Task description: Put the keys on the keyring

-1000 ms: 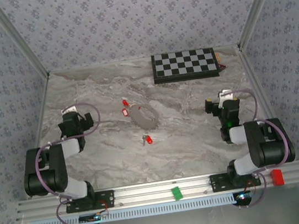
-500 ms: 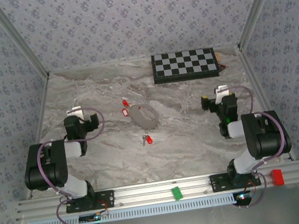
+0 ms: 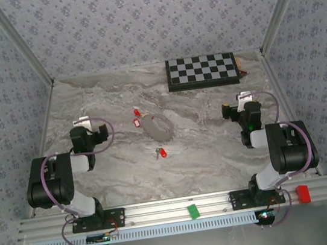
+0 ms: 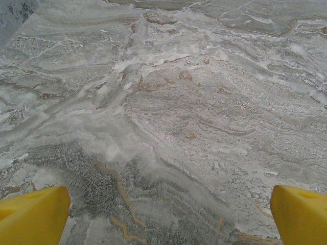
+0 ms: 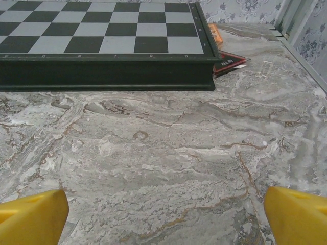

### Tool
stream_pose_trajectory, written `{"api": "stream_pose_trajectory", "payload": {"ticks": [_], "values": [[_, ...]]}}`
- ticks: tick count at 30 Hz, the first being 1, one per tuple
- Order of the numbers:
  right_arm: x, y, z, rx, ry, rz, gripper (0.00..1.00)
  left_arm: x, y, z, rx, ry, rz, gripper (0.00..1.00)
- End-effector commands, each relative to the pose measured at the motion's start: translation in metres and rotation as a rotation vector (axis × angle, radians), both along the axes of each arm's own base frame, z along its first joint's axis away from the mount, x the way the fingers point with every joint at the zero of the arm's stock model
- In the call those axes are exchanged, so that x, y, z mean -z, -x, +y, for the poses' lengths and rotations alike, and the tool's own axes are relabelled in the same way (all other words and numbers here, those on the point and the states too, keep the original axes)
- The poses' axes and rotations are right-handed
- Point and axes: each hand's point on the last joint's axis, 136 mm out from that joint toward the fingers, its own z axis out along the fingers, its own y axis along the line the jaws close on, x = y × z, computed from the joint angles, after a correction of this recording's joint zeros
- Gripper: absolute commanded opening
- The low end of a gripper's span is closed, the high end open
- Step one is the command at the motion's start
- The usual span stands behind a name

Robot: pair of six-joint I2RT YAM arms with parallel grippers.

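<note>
L gripper [image 4: 166, 219]: yellow fingers [image 4: 30, 214] spread wide, nothing btwn them, bare marble below. R gripper [image 5: 163, 217]: same, jaws wide apart & empty. It's aimed at the chessboard [image 5: 102, 30], which lies along the far edge nr the far right corner. Each arm sits low by its own side edge of the table [image 3: 217, 157]. Prob. a ready pose w/ jaws pre-opened for a pick; no contact w/ anything yet.

Task items lie mid-surface btwn the arms, a bit left of centre. A cloth-like piece lies flat, a faint grey oval. The keys [image 3: 136, 122] are loose around it: two red heads just beside its far-left end, a third off its near side, apart from it. A fourth I can't make out. None looks threaded, so the task seems at its start. Flat keys will likely be awkward to get under.

Vs 1 s ago: both arms re-folded slightly, L wrist a touch toward the centre, R wrist a touch toward the far edge. Keys & grey piece unmoved.
</note>
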Motion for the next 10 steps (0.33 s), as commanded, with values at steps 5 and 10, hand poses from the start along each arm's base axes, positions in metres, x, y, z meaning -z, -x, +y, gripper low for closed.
{"api": "stream_pose_trajectory", "payload": {"ticks": [5, 10], "values": [[0.0015, -0.0001, 0.0008, 0.005, -0.012, 0.007, 0.99, -0.0163, -0.0107, -0.0009, 0.015, -0.007, -0.059, 1.00], [0.0023, 0.0001, 0.0024, -0.005, -0.014, 0.010, 0.99, -0.0170, -0.0107, -0.0009, 0.015, -0.007, -0.061, 1.00]]}}
